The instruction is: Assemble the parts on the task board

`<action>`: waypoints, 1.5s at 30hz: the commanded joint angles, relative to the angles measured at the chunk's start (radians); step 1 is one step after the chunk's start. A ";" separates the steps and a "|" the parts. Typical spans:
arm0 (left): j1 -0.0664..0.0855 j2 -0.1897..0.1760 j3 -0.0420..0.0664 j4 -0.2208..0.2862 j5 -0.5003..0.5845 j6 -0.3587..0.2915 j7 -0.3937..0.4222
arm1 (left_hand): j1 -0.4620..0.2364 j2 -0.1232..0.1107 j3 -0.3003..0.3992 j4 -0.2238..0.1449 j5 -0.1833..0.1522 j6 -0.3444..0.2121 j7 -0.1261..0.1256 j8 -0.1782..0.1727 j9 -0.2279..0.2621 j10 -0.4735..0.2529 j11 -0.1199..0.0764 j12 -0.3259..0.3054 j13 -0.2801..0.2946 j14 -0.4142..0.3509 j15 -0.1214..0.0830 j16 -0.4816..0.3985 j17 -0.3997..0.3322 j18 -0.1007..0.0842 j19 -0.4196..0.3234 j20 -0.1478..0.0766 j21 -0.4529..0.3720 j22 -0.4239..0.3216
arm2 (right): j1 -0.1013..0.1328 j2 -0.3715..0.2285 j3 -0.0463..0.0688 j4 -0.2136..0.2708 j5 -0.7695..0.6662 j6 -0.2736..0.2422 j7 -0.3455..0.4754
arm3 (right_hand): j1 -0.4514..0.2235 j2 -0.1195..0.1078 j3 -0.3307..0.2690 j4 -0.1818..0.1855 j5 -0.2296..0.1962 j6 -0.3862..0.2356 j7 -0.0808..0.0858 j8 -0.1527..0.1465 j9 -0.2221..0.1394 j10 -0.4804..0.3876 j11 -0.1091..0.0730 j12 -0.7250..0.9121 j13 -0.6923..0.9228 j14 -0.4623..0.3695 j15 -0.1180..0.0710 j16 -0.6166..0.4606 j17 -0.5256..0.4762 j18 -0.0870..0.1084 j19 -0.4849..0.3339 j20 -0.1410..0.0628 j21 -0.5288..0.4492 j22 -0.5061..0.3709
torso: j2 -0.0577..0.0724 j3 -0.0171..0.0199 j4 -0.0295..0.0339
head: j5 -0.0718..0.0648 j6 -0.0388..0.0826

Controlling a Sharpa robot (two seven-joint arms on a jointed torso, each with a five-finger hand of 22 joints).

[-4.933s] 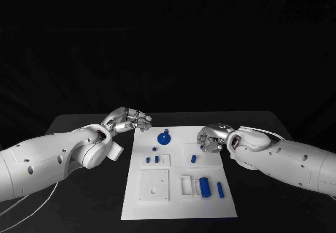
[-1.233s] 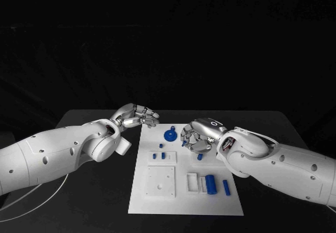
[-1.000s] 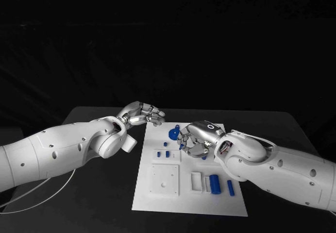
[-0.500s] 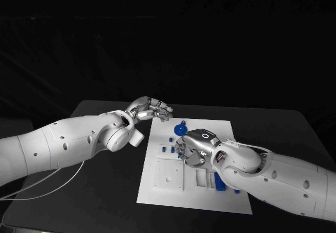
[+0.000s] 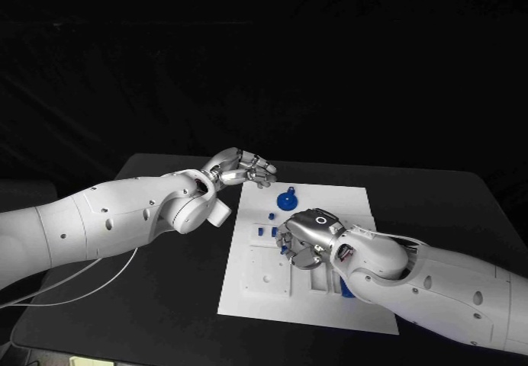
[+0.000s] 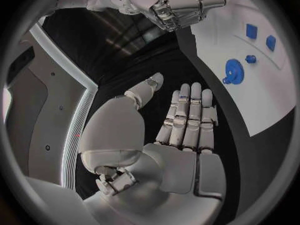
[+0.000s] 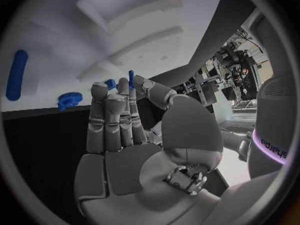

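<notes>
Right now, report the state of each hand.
Left hand: open, holding nothing, beside the task board's far corner.
Right hand: over the board; a blue part shows by its fingertips, grip cannot be told.

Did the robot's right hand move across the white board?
Yes. The right hand has moved from the task board's right edge to over its middle, nearer the small blue parts on the left side.

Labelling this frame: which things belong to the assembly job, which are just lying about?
Job: white task board; round blue gear part; blue cylinder part; silver right hand over the board; silver left hand.
Lying about: pale cable on the black table.
</notes>
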 commanded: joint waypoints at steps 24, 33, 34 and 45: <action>0.001 0.001 0.000 0.001 0.003 0.017 0.000 | 0.001 0.009 -0.001 0.007 0.006 -0.008 0.001 0.006 -0.002 -0.005 -0.001 0.000 -0.003 0.007 0.000 -0.008 0.004 0.016 0.000 0.004 -0.007 0.003 | -0.015 0.002 -0.014 0.001 -0.012 0.026 -0.007 | 0.000 0.001 0.000 -0.001 0.010 0.009 -0.002 0.002 0.005 0.009 0.000 -0.007 0.006 0.001 -0.008 0.006 0.002 0.021 0.004 -0.007 0.006 0.021 | -0.001 -0.0012 0.0003 | 0.007 -0.016; 0.001 0.001 0.000 0.001 0.003 0.016 0.000 | 0.001 0.009 -0.002 0.007 0.005 -0.008 0.001 0.006 -0.002 -0.006 -0.001 0.000 -0.003 0.007 0.001 -0.009 0.005 0.016 0.000 0.004 -0.008 0.003 | -0.017 0.004 -0.015 0.006 -0.010 0.027 -0.008 | -0.001 0.002 -0.001 -0.001 0.012 0.009 -0.002 0.002 0.006 0.010 0.000 -0.008 0.008 0.001 -0.009 0.007 0.002 0.021 0.004 -0.007 0.007 0.021 | 0.000 -0.0004 0.0006 | 0.008 -0.019; 0.001 0.001 0.000 0.001 0.003 0.016 0.000 | 0.001 0.009 -0.002 0.007 0.005 -0.008 0.001 0.006 -0.002 -0.006 -0.001 0.000 -0.003 0.007 0.001 -0.009 0.005 0.016 0.000 0.004 -0.008 0.003 | -0.017 0.004 -0.015 0.005 -0.009 0.027 -0.008 | -0.001 0.002 -0.001 -0.001 0.012 0.009 -0.002 0.002 0.006 0.010 0.000 -0.008 0.008 0.001 -0.009 0.007 0.002 0.021 0.004 -0.007 0.007 0.021 | 0.000 -0.0004 0.0006 | 0.008 -0.019; 0.001 0.000 0.000 0.000 0.003 0.017 0.000 | 0.001 0.009 -0.002 0.007 0.005 -0.009 0.001 0.006 -0.002 -0.006 -0.001 0.000 -0.004 0.007 0.001 -0.010 0.006 0.016 0.000 0.004 -0.008 0.003 | -0.018 0.004 -0.017 0.003 -0.008 0.035 -0.009 | -0.002 0.002 -0.001 -0.002 0.013 0.009 -0.002 0.001 0.007 0.010 0.000 -0.009 0.010 0.001 -0.009 0.008 0.003 0.021 0.004 -0.007 0.008 0.021 | 0.000 -0.0003 -0.0001 | 0.009 -0.021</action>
